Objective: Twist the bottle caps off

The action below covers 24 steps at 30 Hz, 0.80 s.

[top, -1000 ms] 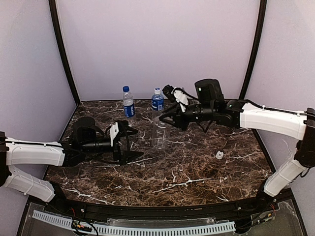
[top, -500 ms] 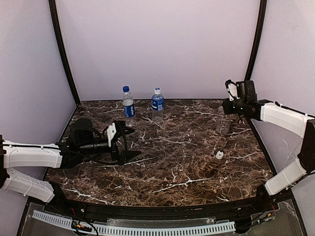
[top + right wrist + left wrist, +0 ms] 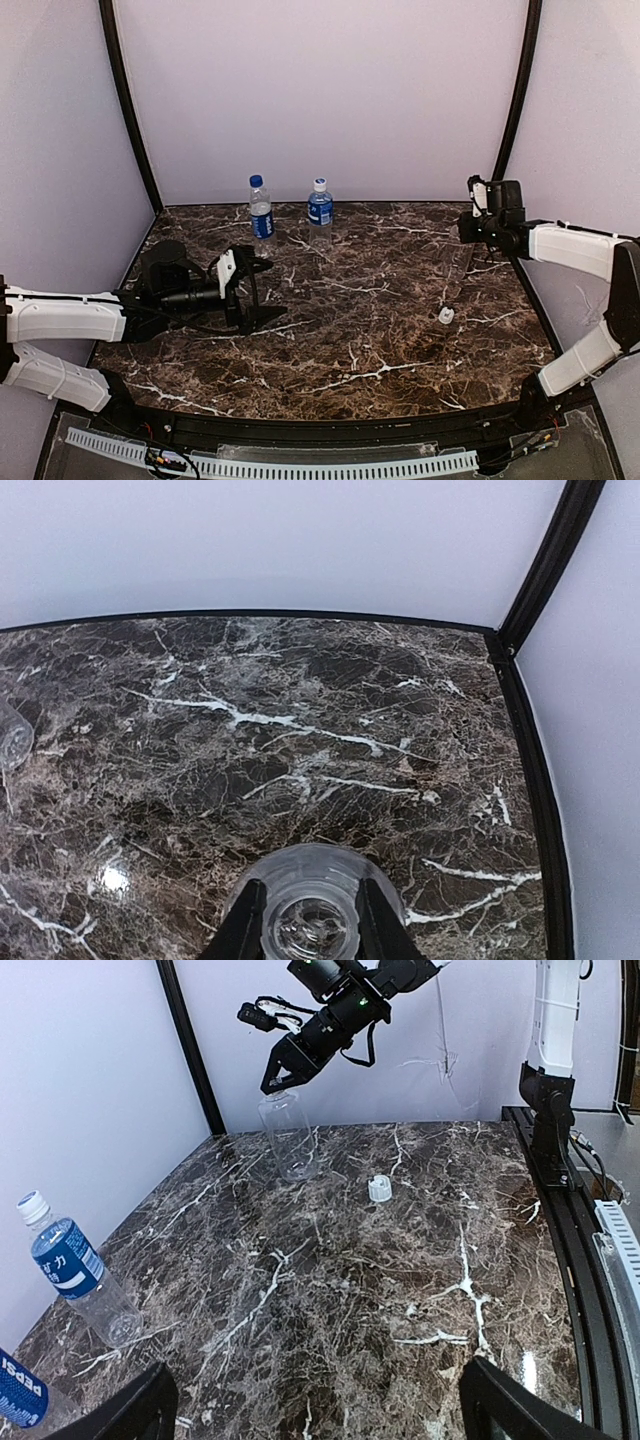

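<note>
**Setting the clear bottle aside.** Your right hand is opening around its neck, with the bottle upright near the far right corner of the desk. Whether its base touches cannot be told. Let it rest, then finish releasing, well apart from the loose white cap. Your left hand is spread wide, empty. Count: three bottles, including at the back a labelled bottle under a blue cap and a second labelled bottle under a white cap. Three caps, one off.
</note>
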Tool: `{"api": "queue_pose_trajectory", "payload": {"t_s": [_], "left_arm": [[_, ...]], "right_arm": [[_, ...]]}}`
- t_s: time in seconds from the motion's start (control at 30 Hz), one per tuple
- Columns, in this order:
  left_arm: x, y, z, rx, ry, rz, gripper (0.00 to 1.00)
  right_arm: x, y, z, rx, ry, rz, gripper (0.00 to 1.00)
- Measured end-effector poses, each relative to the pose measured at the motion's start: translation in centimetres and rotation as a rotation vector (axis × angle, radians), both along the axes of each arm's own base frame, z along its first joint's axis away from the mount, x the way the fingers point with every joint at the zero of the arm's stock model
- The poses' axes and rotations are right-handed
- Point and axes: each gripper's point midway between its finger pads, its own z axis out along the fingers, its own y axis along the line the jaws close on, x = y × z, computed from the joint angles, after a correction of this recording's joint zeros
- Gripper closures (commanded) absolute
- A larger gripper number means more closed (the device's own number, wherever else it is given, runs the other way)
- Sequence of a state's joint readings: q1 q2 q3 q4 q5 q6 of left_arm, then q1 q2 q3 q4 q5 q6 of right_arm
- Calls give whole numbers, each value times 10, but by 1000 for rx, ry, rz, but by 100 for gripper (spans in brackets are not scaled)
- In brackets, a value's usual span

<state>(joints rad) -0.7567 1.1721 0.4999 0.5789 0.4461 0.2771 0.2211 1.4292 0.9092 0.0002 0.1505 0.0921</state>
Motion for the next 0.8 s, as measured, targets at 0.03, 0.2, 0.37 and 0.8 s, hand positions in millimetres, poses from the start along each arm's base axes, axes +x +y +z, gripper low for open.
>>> {"api": "queue_pose_trajectory", "payload": {"t_s": [0.03,0.2,0.37,0.8], "left_arm": [[0,0,0,0,0,0,1],[0,0,-1,2,2,0,1],[1,-1,-5,9,10,0,1],[137,62,29,-15,179,443,3]], "right_arm": [[0,0,0,3,0,-2,52],[-6,-2,-2,5,9,-5,35],[-9,-1,14,0,-29,13,25],[-18,22,114,57,-208,157,3]]}}
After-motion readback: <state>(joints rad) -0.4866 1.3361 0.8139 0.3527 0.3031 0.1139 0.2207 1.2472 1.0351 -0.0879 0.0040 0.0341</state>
